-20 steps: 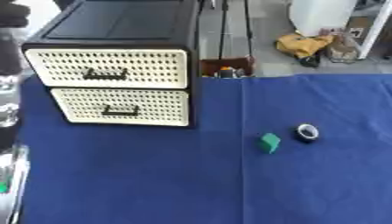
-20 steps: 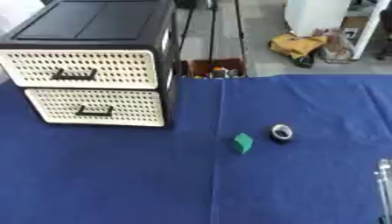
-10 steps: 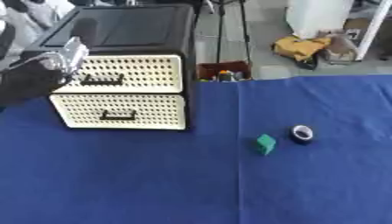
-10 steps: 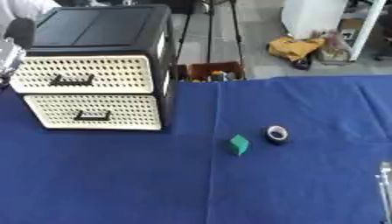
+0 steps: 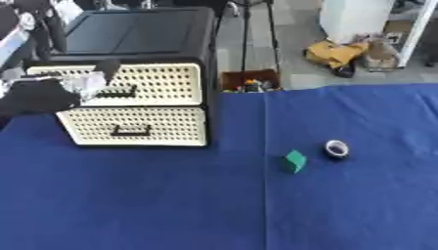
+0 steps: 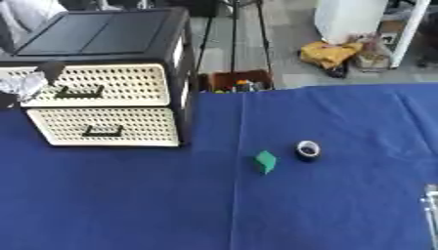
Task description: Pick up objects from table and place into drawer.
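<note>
- Drawer unit (image 5: 137,73): black casing, two cream perforated fronts, standing at the far left of the table. Upper drawer (image 5: 150,85) and lower drawer (image 5: 137,127) each carry a dark handle; both appear closed.
- Table cover (image 5: 171,205): blue cloth with a crease running front to back just right of centre.
- Left hand (image 5: 47,95): black with silver parts, entering from the left edge, raised in front of the upper drawer's left half near its handle. The picture is blurred here; whether the fingers are spread or curled cannot be told, nor whether they touch the handle.
- Right hand (image 6: 430,207): only a thin silver sliver at the lower right edge of the right eye view; its state cannot be told.
- Green block (image 5: 295,160): small, tilted on an edge, lying on the cloth right of centre, well apart from the drawer unit.
- Tape roll (image 5: 336,148): small dark ring with a pale top face, just beside the green block on its right and slightly farther back, not touching it.
- Floor beyond the table: a brown box (image 5: 248,80) of small items behind the table edge, a yellow bundle (image 5: 334,51) farther back.
</note>
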Controlling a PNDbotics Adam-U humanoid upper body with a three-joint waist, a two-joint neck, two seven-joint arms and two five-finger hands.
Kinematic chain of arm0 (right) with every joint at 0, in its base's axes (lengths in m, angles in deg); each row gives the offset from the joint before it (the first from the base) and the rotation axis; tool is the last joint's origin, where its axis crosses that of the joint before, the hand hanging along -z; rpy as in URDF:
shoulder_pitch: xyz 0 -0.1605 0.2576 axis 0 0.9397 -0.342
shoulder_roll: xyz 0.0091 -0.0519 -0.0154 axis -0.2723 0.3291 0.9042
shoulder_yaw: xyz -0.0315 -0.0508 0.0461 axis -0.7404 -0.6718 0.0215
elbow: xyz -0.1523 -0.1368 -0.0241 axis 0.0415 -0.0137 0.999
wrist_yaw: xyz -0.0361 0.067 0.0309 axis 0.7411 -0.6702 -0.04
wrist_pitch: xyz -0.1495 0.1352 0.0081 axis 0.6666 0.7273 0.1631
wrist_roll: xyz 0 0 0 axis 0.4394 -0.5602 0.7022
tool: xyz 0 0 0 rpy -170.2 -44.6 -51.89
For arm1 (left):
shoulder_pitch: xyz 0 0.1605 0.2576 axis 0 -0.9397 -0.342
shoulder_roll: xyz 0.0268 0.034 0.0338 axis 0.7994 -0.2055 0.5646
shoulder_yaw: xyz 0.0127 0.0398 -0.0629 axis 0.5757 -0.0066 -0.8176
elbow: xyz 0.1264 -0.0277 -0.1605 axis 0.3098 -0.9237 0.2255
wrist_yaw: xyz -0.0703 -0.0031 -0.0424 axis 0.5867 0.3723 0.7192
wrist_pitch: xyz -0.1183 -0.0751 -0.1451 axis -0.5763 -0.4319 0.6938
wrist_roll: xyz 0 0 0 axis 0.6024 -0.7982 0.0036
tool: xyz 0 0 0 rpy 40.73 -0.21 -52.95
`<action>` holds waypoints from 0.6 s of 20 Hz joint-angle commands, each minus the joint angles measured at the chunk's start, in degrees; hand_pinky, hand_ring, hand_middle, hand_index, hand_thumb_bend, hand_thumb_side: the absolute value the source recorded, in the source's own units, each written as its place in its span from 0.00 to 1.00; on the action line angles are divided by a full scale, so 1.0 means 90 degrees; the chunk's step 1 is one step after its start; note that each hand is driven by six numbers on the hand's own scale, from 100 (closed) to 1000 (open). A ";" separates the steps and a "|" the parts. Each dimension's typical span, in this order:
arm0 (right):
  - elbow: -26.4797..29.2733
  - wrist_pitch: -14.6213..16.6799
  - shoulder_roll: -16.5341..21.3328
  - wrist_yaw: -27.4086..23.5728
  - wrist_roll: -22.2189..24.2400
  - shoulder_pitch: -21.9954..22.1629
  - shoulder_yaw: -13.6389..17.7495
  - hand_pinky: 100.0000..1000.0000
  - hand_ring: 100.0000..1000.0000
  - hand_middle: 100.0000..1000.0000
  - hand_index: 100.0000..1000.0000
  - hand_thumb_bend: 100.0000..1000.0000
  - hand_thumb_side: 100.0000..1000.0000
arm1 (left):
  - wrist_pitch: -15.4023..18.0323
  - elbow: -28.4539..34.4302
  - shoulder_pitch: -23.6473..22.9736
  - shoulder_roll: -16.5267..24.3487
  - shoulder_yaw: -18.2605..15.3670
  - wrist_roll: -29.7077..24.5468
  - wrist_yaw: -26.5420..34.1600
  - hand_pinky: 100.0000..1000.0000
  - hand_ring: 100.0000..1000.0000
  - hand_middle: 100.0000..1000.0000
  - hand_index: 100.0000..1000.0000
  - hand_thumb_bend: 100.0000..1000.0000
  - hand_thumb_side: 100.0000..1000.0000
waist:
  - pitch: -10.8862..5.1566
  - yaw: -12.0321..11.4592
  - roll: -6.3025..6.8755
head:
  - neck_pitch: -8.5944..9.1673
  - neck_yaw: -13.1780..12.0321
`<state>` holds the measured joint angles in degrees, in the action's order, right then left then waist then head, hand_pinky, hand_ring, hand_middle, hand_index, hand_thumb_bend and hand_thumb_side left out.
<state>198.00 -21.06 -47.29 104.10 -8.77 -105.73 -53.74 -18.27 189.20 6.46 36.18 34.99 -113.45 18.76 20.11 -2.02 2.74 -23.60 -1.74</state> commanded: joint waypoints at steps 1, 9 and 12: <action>0.0099 0.0005 0.0134 -0.0092 0.0046 -0.0037 -0.0015 0.71 0.71 0.68 0.86 0.00 0.92 | -0.0108 0.0029 0.0063 0.0544 0.0006 -0.0404 0.0004 0.04 0.08 0.11 0.96 0.41 0.43 | -0.0179 0.0003 0.0013 | -0.0035 -0.0029; 0.0099 0.0004 0.0145 -0.0116 0.0093 -0.0016 -0.0032 0.71 0.71 0.68 0.85 0.00 0.92 | -0.0034 -0.0315 -0.0037 0.0988 0.0142 -0.1019 -0.0147 0.00 0.00 0.00 0.83 0.39 0.32 | -0.0195 0.0030 0.0032 | -0.0021 -0.0070; 0.0099 0.0005 0.0148 -0.0123 0.0106 -0.0014 -0.0041 0.71 0.71 0.68 0.85 0.00 0.92 | -0.0008 -0.0525 -0.0046 0.1069 0.0234 -0.1132 -0.0151 0.00 0.00 0.00 0.85 0.36 0.28 | -0.0199 0.0044 0.0039 | -0.0002 -0.0091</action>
<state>198.00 -21.08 -47.19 103.54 -8.02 -105.41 -54.09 -18.39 184.81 5.49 43.33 37.23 -123.11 17.76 19.77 -1.60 3.09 -23.61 -2.36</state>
